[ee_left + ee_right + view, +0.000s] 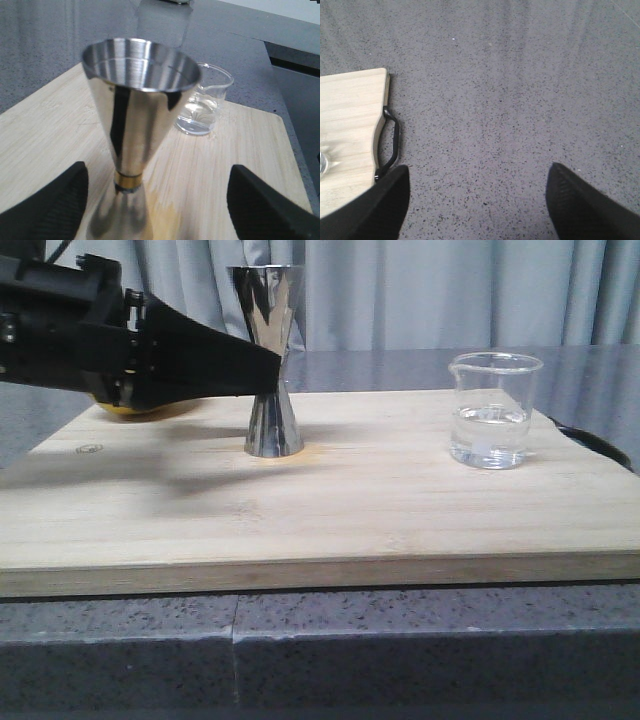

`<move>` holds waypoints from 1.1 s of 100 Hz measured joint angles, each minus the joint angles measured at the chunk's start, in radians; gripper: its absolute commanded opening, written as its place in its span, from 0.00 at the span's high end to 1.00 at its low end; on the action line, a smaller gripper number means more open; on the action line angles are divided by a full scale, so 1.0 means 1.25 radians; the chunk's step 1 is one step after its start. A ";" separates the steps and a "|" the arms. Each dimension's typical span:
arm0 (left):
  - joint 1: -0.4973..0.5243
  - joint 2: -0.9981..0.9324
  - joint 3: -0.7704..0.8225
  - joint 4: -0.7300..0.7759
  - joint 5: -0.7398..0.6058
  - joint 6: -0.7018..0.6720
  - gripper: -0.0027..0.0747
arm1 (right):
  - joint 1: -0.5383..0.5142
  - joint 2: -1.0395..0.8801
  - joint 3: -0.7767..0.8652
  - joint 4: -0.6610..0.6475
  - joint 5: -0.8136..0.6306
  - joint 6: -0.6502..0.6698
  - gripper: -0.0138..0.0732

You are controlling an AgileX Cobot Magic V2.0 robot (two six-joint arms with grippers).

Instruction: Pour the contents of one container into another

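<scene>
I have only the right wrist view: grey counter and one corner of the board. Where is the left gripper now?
Observer: The left gripper is open, with one finger on each side of the jigger at its waist.
Operator: Does the jigger stand upright?
Observer: Yes, upright on the board.
Operator: And the beaker?
Observer: Upright to the robot's right of the jigger, apart from it, partly filled with clear liquid.

Silver gold-banded jigger [268,360], clear beaker [490,410], pale board [330,500].
</scene>
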 measured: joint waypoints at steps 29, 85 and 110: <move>-0.030 0.065 -0.076 -0.001 0.000 0.001 0.27 | 0.000 0.000 0.000 0.000 -0.001 -0.001 0.28; -0.038 0.083 -0.112 -0.001 0.001 0.001 0.61 | 0.000 0.000 0.000 0.000 -0.003 -0.002 0.28; -0.038 0.083 -0.126 -0.001 0.005 0.001 0.63 | 0.000 0.000 0.000 0.000 -0.003 -0.002 0.28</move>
